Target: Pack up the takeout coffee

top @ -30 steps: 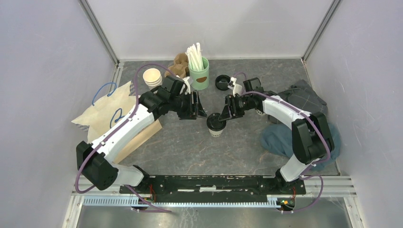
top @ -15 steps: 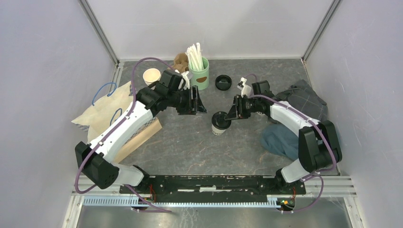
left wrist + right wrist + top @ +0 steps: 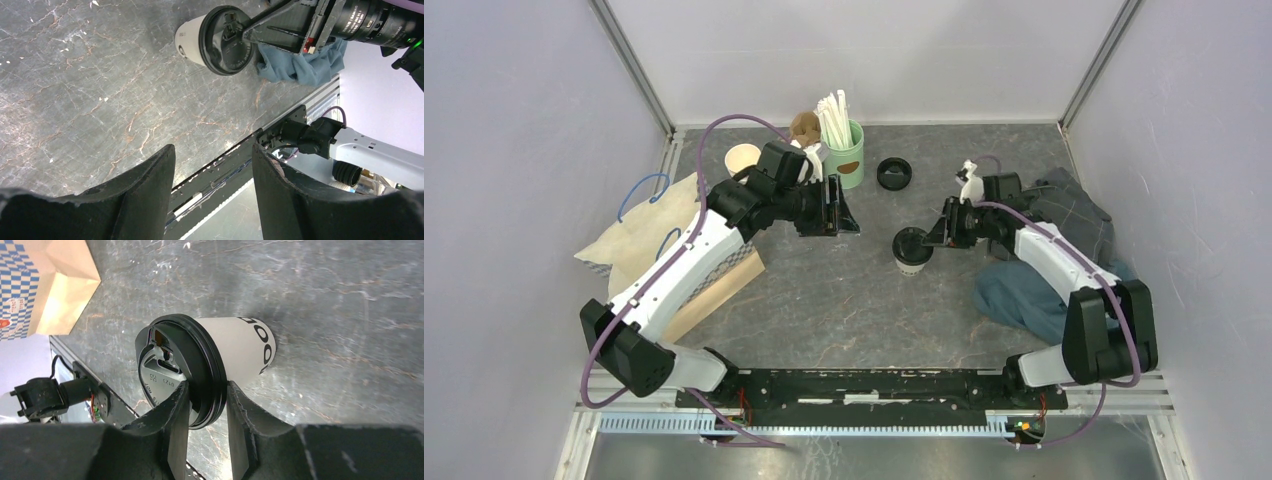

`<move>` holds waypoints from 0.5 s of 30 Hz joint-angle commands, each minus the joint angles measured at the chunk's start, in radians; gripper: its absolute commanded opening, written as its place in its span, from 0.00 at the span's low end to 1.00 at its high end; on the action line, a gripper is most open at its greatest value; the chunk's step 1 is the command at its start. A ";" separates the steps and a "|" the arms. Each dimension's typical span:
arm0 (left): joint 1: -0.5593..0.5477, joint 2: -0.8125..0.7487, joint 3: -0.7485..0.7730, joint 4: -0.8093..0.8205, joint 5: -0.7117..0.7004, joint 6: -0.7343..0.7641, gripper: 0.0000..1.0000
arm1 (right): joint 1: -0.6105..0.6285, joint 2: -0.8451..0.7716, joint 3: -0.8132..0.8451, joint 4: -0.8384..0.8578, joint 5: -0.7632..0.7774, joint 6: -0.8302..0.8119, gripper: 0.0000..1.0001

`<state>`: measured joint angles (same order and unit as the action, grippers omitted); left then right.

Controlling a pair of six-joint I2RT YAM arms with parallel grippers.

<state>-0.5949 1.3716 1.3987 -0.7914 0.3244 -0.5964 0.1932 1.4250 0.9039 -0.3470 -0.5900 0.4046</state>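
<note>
The takeout coffee (image 3: pixel 912 250) is a white paper cup with dark print and a black lid, standing on the grey table right of centre. My right gripper (image 3: pixel 934 238) reaches it from the right. In the right wrist view its fingers (image 3: pixel 176 405) pinch the lid's rim, one on top and one under the edge, so my right gripper (image 3: pixel 207 386) is shut on the takeout coffee (image 3: pixel 235 347). My left gripper (image 3: pixel 844 212) hovers left of the cup, open and empty. The left wrist view shows the takeout coffee (image 3: pixel 215 32) far beyond my left gripper (image 3: pixel 212 150).
A green holder with white straws (image 3: pixel 844 155) and a loose black lid (image 3: pixel 894 173) stand at the back. Stacked white cups (image 3: pixel 742 158) sit back left. A brown paper bag (image 3: pixel 714 285) and a beige bag (image 3: pixel 639 235) lie left. A blue cloth (image 3: pixel 1024 290) lies right.
The right gripper has closed onto the lid's rim and moved the cup to the right. The left arm has shifted slightly back, still open.
</note>
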 commanded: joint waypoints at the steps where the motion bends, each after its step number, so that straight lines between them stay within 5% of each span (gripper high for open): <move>1: 0.005 -0.003 0.045 -0.002 0.025 0.048 0.65 | -0.058 -0.051 -0.039 -0.030 0.092 -0.011 0.33; 15: 0.006 0.013 0.070 -0.005 0.047 0.044 0.64 | -0.293 -0.160 -0.108 -0.116 0.162 -0.040 0.34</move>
<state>-0.5949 1.3808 1.4254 -0.7990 0.3435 -0.5968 -0.0689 1.2800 0.8154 -0.4057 -0.5274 0.4065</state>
